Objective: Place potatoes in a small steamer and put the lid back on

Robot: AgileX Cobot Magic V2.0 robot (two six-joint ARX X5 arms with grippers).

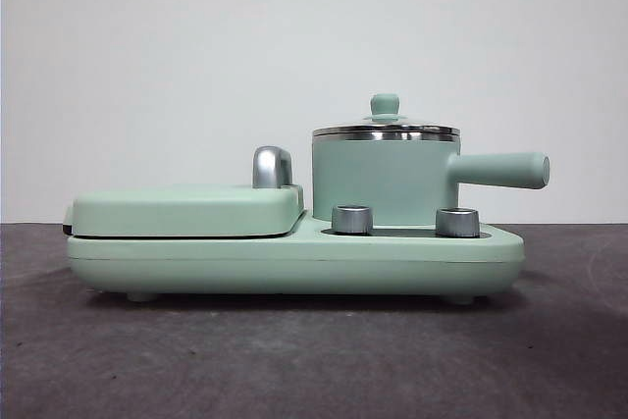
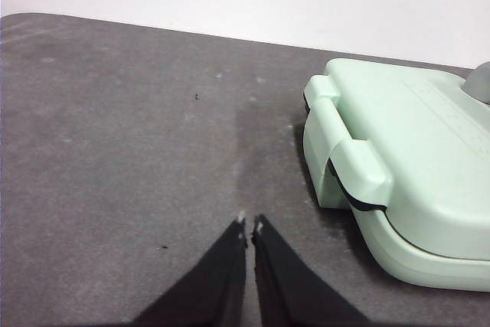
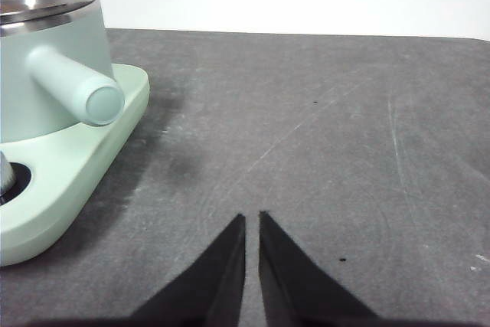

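Observation:
The small steamer [image 1: 386,180], a mint-green pot with a steel rim and a long side handle [image 1: 500,170], stands on the right half of the green appliance base. It also shows in the right wrist view [image 3: 42,82]. The glass lid [image 1: 385,128] with its green knob sits on the pot. The potato is out of view in every frame. My left gripper [image 2: 249,225] is shut and empty above the bare table beside the griddle end. My right gripper [image 3: 252,218] is shut and empty above the table, off the pot's handle side. Neither arm shows in the front view.
The green appliance base [image 1: 294,257] carries a closed flat griddle cover [image 1: 186,211] on its left half, with a steel handle [image 1: 272,166] behind it and two steel dials [image 1: 352,219] in front of the pot. The griddle end shows in the left wrist view [image 2: 406,166]. Dark grey table [image 1: 294,360].

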